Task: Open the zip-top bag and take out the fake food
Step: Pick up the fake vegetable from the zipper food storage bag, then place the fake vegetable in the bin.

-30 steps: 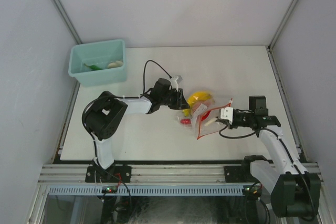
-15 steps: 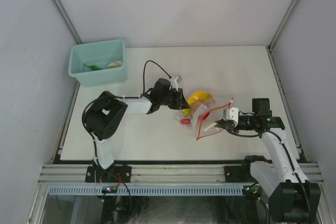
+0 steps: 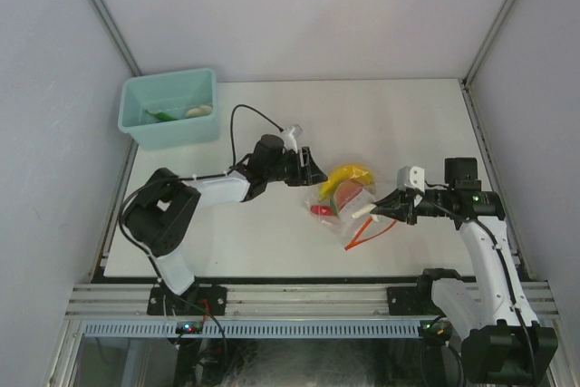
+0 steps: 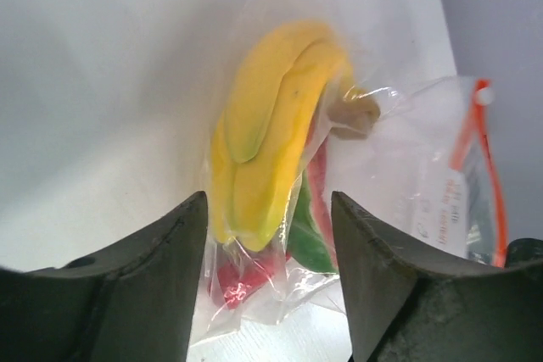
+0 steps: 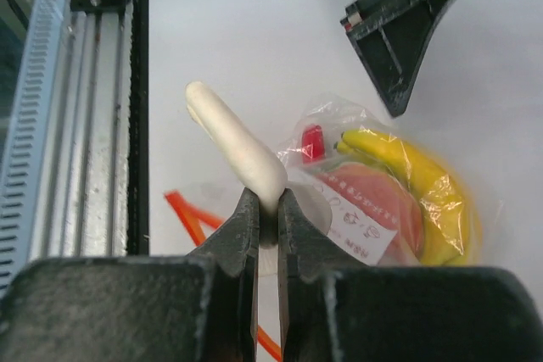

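The zip-top bag lies crinkled at mid-table, its red-orange zip strip gaping towards the near edge. Inside it I see a yellow banana, a green piece and a red piece. My left gripper stands open just left of the bag, both fingers apart from the plastic. The right gripper is shut on one end of a whitish piece, which is held in the air above the bag, clear of its mouth.
A teal bin at the far left corner holds a green and a whitish item. Grey walls close in the table on three sides. A metal rail runs along the near edge.
The left gripper has opened, let go of the bag and risen a little. The right arm has risen, and the whitish piece is now clear of the bag's mouth.
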Controlling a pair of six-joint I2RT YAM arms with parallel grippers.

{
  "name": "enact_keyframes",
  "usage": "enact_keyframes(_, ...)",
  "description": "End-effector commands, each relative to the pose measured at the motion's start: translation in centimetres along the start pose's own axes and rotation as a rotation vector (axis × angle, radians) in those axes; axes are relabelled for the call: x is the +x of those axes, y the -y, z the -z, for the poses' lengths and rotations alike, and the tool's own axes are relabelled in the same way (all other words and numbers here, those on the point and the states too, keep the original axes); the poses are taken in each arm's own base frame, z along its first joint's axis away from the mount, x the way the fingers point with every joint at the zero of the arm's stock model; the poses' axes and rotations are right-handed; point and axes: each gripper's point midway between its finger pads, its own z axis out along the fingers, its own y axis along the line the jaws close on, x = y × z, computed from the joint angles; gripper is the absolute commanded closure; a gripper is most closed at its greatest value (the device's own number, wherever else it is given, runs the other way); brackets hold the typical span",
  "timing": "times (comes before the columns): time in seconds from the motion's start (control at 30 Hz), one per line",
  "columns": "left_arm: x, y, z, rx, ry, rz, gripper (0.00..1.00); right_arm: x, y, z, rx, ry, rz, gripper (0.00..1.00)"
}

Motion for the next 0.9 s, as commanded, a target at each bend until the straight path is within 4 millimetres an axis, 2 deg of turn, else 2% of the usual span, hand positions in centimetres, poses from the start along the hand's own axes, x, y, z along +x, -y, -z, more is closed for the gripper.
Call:
enact_keyframes(0.0, -4.9, 3.2, 3.4, 0.063, 0.198, -0.053, 0.34, -3.5, 1.4, 0.2, 0.024, 0.079, -0.121, 1.00)
enact_keyframes(0.2, -7.7, 5.9, 6.9, 0.118, 0.335, -0.154, 0.33, -5.2, 3.4, 0.1, 0.071, 0.114, -0.347, 1.00)
enact_keyframes(0.33, -9.4, 8.9, 9.9, 0.217, 0.459, -0.226, 0.33, -5.7, 4.9, 0.0, 0.096, 0.133, -0.507, 1.00)
enact_keyframes(0.43, -10.5, 11.2, 12.5, 0.301, 0.555, -0.277, 0.27, -5.7, 5.7, -0.3, 0.070, 0.148, -0.629, 1.00)
enact_keyframes(0.53, -10.8, 13.2, 14.5, 0.406, 0.635, -0.304, 0.17, -5.7, 6.3, -0.5, 0.032, 0.162, -0.743, 1.00)
enact_keyframes(0.6, -10.8, 14.3, 15.3, 0.488, 0.667, -0.276, 0.01, -5.6, 6.8, -0.7, 0.012, 0.164, -0.792, 1.00)
enact_keyframes(0.73, -10.3, 16.5, 15.7, 0.661, 0.667, -0.226, 0.00, -5.6, 7.6, -0.9, -0.043, 0.165, -0.904, 1.00)
enact_keyframes(0.87, -9.9, 17.5, 15.0, 0.693, 0.681, -0.226, 0.00, -5.4, 8.5, -1.1, -0.089, 0.160, -0.994, 1.00)
